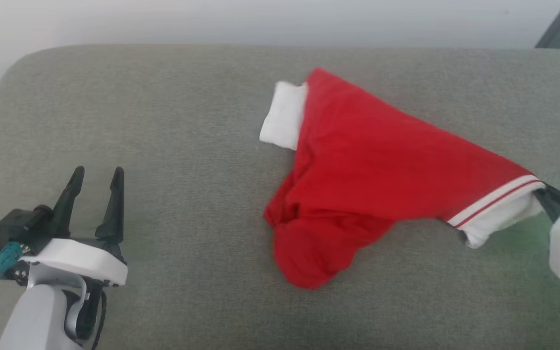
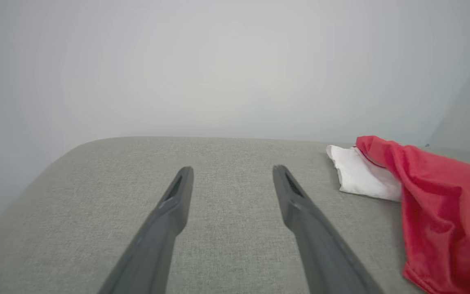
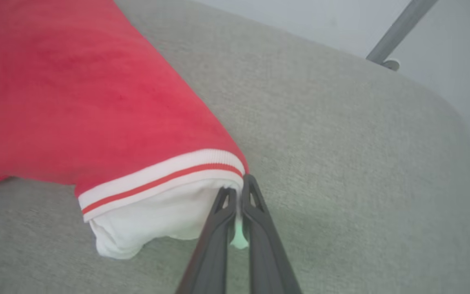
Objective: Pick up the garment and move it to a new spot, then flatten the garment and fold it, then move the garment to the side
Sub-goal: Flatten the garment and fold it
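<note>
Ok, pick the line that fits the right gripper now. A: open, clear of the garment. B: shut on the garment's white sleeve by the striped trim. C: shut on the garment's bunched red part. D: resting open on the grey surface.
B: the right wrist view shows the right gripper with its jaws closed on white cloth just below the red-white trim of the garment.

Left gripper (image 1: 99, 171) hovers well to the left of the garment (image 1: 372, 165) with its two dark fingers spread apart and empty, on a pale forearm. Right gripper (image 1: 541, 193) sits at the garment's right end, fingers pinched together on the white sleeve edge.
</note>
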